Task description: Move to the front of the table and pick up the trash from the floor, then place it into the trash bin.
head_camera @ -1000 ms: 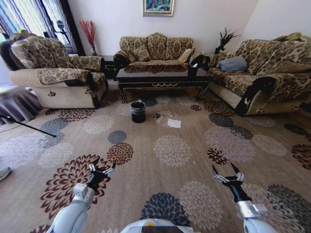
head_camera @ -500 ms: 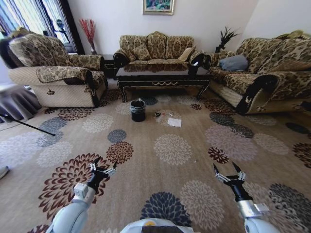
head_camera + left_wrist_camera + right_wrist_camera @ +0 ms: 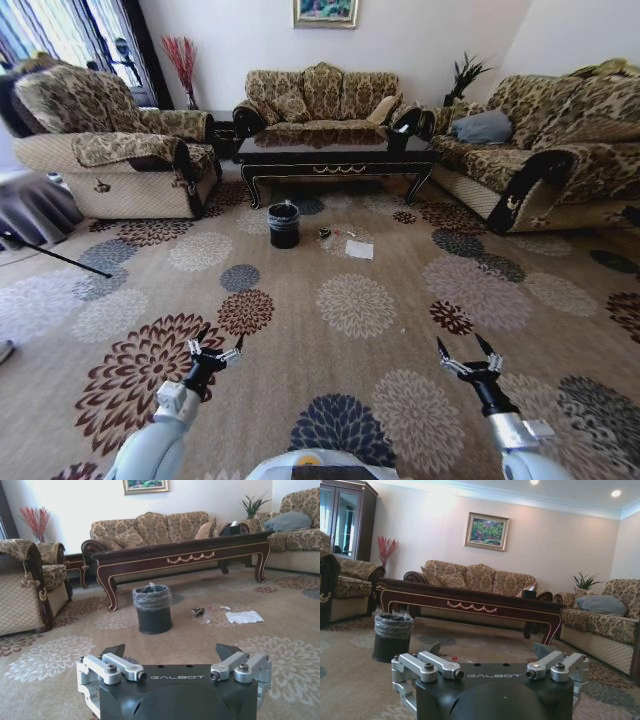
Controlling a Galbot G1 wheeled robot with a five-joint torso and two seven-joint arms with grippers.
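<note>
The dark glossy table (image 3: 335, 158) with gold trim stands ahead, before the far sofa; it also shows as table (image 3: 180, 555) and table (image 3: 470, 602). The black trash bin (image 3: 284, 225) with a clear liner stands on the carpet in front of its left part, seen too as trash bin (image 3: 153, 608) and trash bin (image 3: 392, 636). To the bin's right lies the trash: a white paper sheet (image 3: 359, 250), also sheet (image 3: 244, 617), a dark wad (image 3: 198, 611) and small scraps (image 3: 325, 236). My left gripper (image 3: 213, 344) and right gripper (image 3: 466, 352) hang open and empty over the carpet, far short of it.
Patterned sofas flank the way: an armchair (image 3: 110, 150) on the left, a long sofa (image 3: 545, 155) on the right, another sofa (image 3: 322, 100) behind the table. A thin dark pole (image 3: 55, 260) lies on the floor at left. Wide flowered carpet (image 3: 350, 310) stretches between me and the trash.
The whole scene has shifted slightly as the camera moved; the arms keep the same pose and both grippers stay open.
</note>
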